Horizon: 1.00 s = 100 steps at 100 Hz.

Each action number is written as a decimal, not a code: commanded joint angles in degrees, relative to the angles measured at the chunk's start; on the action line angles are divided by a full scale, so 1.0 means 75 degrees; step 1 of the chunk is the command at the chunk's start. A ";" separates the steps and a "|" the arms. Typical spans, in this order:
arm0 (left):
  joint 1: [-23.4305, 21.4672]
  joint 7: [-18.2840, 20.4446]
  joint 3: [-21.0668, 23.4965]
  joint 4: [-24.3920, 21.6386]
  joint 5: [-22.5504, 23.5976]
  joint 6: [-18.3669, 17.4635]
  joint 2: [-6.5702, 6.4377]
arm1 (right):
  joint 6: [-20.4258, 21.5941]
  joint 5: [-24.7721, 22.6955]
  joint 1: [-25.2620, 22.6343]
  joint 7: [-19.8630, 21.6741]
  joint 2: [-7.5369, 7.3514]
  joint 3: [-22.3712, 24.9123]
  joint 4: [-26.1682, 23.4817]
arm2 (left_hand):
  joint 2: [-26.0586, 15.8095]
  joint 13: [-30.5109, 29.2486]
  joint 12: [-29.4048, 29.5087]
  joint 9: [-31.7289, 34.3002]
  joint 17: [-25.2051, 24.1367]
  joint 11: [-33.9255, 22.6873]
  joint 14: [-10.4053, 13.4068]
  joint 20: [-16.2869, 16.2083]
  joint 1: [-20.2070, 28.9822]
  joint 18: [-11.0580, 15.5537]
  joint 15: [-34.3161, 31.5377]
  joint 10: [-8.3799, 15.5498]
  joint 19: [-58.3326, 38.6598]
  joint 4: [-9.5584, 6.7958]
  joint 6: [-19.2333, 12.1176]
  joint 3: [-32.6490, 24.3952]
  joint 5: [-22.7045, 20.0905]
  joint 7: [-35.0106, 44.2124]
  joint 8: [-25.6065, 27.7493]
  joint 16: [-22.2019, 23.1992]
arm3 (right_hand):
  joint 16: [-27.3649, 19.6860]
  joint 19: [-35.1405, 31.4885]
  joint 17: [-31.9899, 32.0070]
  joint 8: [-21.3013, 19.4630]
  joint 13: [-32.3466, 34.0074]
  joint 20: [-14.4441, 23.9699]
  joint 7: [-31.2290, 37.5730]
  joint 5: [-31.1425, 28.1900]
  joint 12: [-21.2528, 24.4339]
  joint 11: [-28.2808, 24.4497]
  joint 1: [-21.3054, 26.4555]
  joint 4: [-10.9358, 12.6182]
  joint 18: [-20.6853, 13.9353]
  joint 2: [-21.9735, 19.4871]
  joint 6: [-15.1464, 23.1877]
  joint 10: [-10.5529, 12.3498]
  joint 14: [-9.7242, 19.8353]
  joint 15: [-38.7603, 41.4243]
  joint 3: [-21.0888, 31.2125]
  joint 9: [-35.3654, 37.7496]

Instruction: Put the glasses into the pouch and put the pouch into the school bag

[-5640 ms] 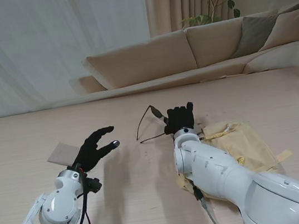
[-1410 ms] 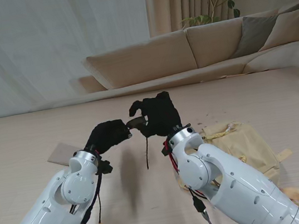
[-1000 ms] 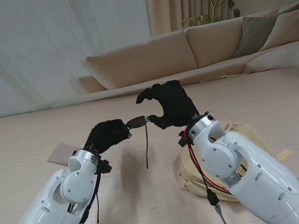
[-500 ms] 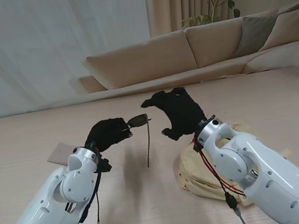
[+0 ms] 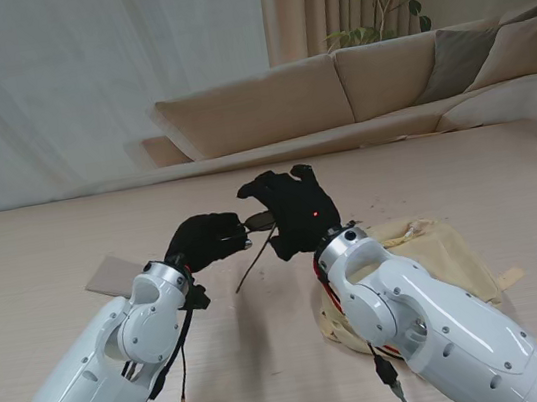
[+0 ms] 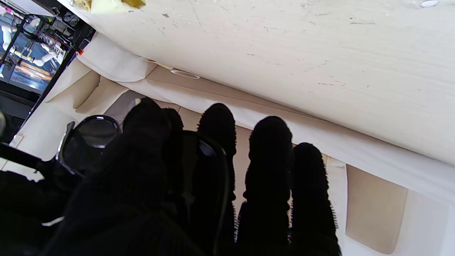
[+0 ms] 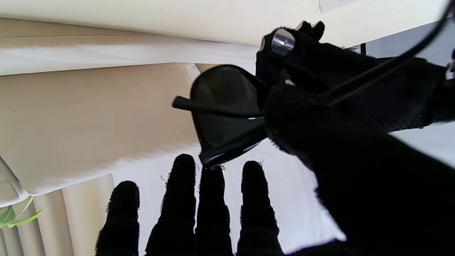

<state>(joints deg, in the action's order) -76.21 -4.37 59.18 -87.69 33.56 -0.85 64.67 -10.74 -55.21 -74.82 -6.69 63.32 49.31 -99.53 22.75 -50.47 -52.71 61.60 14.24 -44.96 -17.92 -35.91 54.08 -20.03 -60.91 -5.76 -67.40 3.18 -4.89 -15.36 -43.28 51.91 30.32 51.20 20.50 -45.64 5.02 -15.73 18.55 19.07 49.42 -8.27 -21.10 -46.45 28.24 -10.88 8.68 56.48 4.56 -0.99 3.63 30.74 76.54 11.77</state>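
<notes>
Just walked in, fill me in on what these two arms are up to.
The left hand holds the glasses up off the table, pinched at the front. The right hand is open, its fingers right by the frame, apparently working on the hanging temple arm. The pouch lies flat on the left, untouched. The yellow school bag lies on the right beside the right arm. Nothing is packed yet.
</notes>
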 commanded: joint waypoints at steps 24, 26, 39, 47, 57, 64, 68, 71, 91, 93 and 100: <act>-0.0031 -0.0020 -0.0048 -0.0067 0.0348 -0.0275 0.0014 | -0.0719 0.0058 0.0288 0.0034 0.0187 -0.0396 0.0286 | -0.0373 -0.0368 -0.0328 0.0459 0.0083 -0.0754 0.0007 -0.0183 0.0274 -0.0013 -0.0307 0.0454 -0.0481 -0.0086 -0.0113 0.0081 -0.0307 0.0289 0.0065 0.0167 | 0.0309 -0.0383 0.0034 -0.0239 0.0318 0.0133 0.0272 -0.1120 -0.0242 -0.0524 0.0062 0.0206 0.0038 -0.0217 -0.0561 -0.0518 -0.0354 0.0671 0.0097 0.0653; -0.0041 -0.0036 -0.0040 -0.0075 0.0397 -0.0295 0.0009 | -0.0768 0.0057 0.0295 -0.0005 0.0197 -0.0414 0.0317 | -0.0369 -0.0369 -0.0326 0.0465 0.0083 -0.0751 0.0012 -0.0183 0.0270 -0.0014 -0.0304 0.0463 -0.0480 -0.0087 -0.0125 0.0081 -0.0307 0.0290 0.0061 0.0167 | 0.0351 -0.0507 0.0041 -0.0262 0.0402 0.0155 0.0278 -0.1222 -0.0263 -0.0556 0.0041 0.0193 0.0064 -0.0212 -0.0596 -0.0564 -0.0405 0.0757 0.0099 0.0774; -0.0116 -0.0211 0.0038 -0.0106 0.0706 -0.0480 -0.0015 | -0.0932 0.0081 0.0332 -0.0067 0.0214 -0.0459 0.0477 | -0.0347 -0.0391 -0.0316 0.0474 0.0084 -0.0732 0.0058 -0.0186 0.0245 -0.0014 -0.0281 0.0485 -0.0476 -0.0086 -0.0150 0.0076 -0.0311 0.0309 0.0052 0.0161 | 0.0450 -0.0973 0.0021 -0.0369 0.0833 0.0110 0.0260 -0.1932 -0.0377 -0.0729 -0.0066 0.0130 0.0124 -0.0276 -0.0686 -0.0777 -0.0645 0.0972 0.0023 0.1567; -0.0118 -0.0343 0.0050 -0.0078 0.0814 -0.0655 -0.0013 | -0.1079 0.0180 0.0356 0.0094 0.0212 -0.0474 0.0508 | -0.0331 -0.0388 -0.0305 0.0475 0.0084 -0.0711 0.0069 -0.0188 0.0224 -0.0014 -0.0255 0.0510 -0.0475 -0.0083 -0.0188 0.0070 -0.0320 0.0312 0.0033 0.0153 | 0.0547 -0.1245 0.0027 -0.0752 0.1273 -0.0023 0.0510 -0.2663 -0.0509 -0.0907 -0.0072 0.0180 0.0155 -0.0746 -0.0338 -0.0883 -0.0815 0.1186 -0.0219 0.2234; -0.0108 -0.0398 0.0049 -0.0071 0.0960 -0.0792 -0.0029 | -0.1105 0.0327 0.0392 -0.0038 0.0259 -0.0497 0.0604 | -0.0329 -0.0415 -0.0289 0.0472 0.0134 -0.0687 0.0149 -0.0172 0.0178 0.0017 -0.0209 0.0569 -0.0447 -0.0078 -0.0222 0.0053 -0.0294 0.0337 0.0021 0.0134 | 0.0619 -0.1814 0.0016 -0.1029 0.2024 0.0075 0.0413 -0.3958 -0.0547 -0.0963 -0.0023 0.0107 0.0296 -0.0919 -0.0192 -0.1042 -0.1073 0.1425 -0.0369 0.3485; -0.0062 -0.0411 0.0019 -0.0026 0.0957 -0.0859 -0.0028 | -0.1035 0.0283 0.0401 -0.0051 0.0249 -0.0498 0.0639 | -0.0321 -0.0417 -0.0287 0.0472 0.0137 -0.0686 0.0152 -0.0169 0.0165 0.0018 -0.0203 0.0561 -0.0440 -0.0074 -0.0220 0.0044 -0.0287 0.0346 0.0008 0.0133 | 0.0628 -0.2152 -0.0035 -0.0627 0.2528 0.0000 0.0438 -0.4359 -0.0549 -0.0933 0.0054 -0.0619 0.0425 -0.0775 0.0179 -0.1003 -0.1165 0.1532 -0.0511 0.4143; -0.0025 -0.0377 -0.0003 -0.0001 0.0957 -0.0914 -0.0035 | -0.0972 0.0258 0.0418 -0.0125 0.0254 -0.0513 0.0689 | -0.0303 -0.0418 -0.0284 0.0476 0.0145 -0.0686 0.0167 -0.0168 0.0141 0.0021 -0.0197 0.0591 -0.0438 -0.0072 -0.0258 0.0049 -0.0279 0.0346 -0.0005 0.0132 | 0.0618 -0.2315 -0.0173 -0.0199 0.2908 -0.0059 0.0915 -0.4622 -0.0537 -0.0943 0.0257 -0.1000 0.0531 -0.0633 0.0430 -0.0980 -0.1202 0.1609 -0.0586 0.4735; 0.0007 -0.0383 -0.0021 0.0032 0.0982 -0.0969 -0.0038 | -0.0940 0.0235 0.0434 -0.0201 0.0263 -0.0531 0.0733 | -0.0282 -0.0442 -0.0273 0.0485 0.0204 -0.0678 0.0230 -0.0148 0.0111 0.0084 -0.0179 0.0632 -0.0414 -0.0088 -0.0306 0.0031 -0.0287 0.0362 -0.0030 0.0121 | 0.0607 -0.2405 -0.0297 0.0071 0.3177 -0.0056 0.1358 -0.4830 -0.0532 -0.0947 0.0437 -0.1118 0.0610 -0.0560 0.0579 -0.0968 -0.1219 0.1665 -0.0667 0.5177; 0.0057 -0.0329 -0.0016 0.0070 0.1107 -0.1079 -0.0072 | -0.0707 0.0202 0.0510 -0.0524 0.0299 -0.0567 0.0951 | -0.0269 -0.0418 -0.0237 0.0453 0.0207 -0.0631 0.0287 -0.0133 0.0040 0.0093 -0.0108 0.0690 -0.0394 -0.0088 -0.0345 -0.0002 -0.0254 0.0375 -0.0098 0.0090 | 0.0579 -0.2703 -0.1055 0.0168 0.4765 0.0121 0.1850 -0.6772 -0.0517 -0.0929 0.0795 -0.0972 0.1085 -0.0791 0.0804 -0.1240 -0.1352 0.2150 -0.0508 0.7483; 0.0059 -0.0328 -0.0011 0.0074 0.1122 -0.1089 -0.0075 | -0.0688 0.0193 0.0515 -0.0504 0.0293 -0.0565 0.0950 | -0.0258 -0.0420 -0.0228 0.0449 0.0208 -0.0619 0.0293 -0.0127 0.0041 0.0097 -0.0093 0.0703 -0.0384 -0.0091 -0.0344 -0.0011 -0.0248 0.0366 -0.0119 0.0083 | 0.0552 -0.2711 -0.1076 0.0060 0.4819 0.0151 0.1804 -0.6831 -0.0673 -0.0872 0.0783 -0.0978 0.1091 -0.0799 0.0792 -0.1268 -0.1345 0.2218 -0.0467 0.7574; 0.0050 -0.0338 0.0016 0.0075 0.1213 -0.1134 -0.0092 | -0.0631 0.0164 0.0520 -0.0419 0.0268 -0.0552 0.0933 | -0.0203 -0.0357 -0.0102 0.0383 0.0207 -0.0460 0.0389 -0.0023 -0.0082 0.0168 0.0142 0.0771 -0.0203 -0.0112 -0.0512 -0.0084 -0.0237 0.0388 -0.0250 -0.0034 | 0.0554 -0.2739 -0.1149 -0.0155 0.4964 0.0199 0.1827 -0.6961 -0.0947 -0.0943 0.0778 -0.0947 0.1127 -0.0849 0.0706 -0.1426 -0.1302 0.2397 -0.0285 0.7754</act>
<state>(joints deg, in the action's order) -75.65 -7.66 58.98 -86.70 42.03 -8.84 64.03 -15.86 -53.72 -70.96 -11.46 65.36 45.18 -92.33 22.74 -51.69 -52.72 62.17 15.85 -45.14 -16.46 -36.03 53.74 -19.85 -61.17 -4.43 -68.02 3.18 -5.72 -15.35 -43.28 51.92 29.13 51.25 24.50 -65.03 -3.51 -15.31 52.98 19.15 61.80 -57.20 -26.46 -52.69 31.83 -16.98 15.66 51.27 9.57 -7.49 -7.10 46.94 72.37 67.02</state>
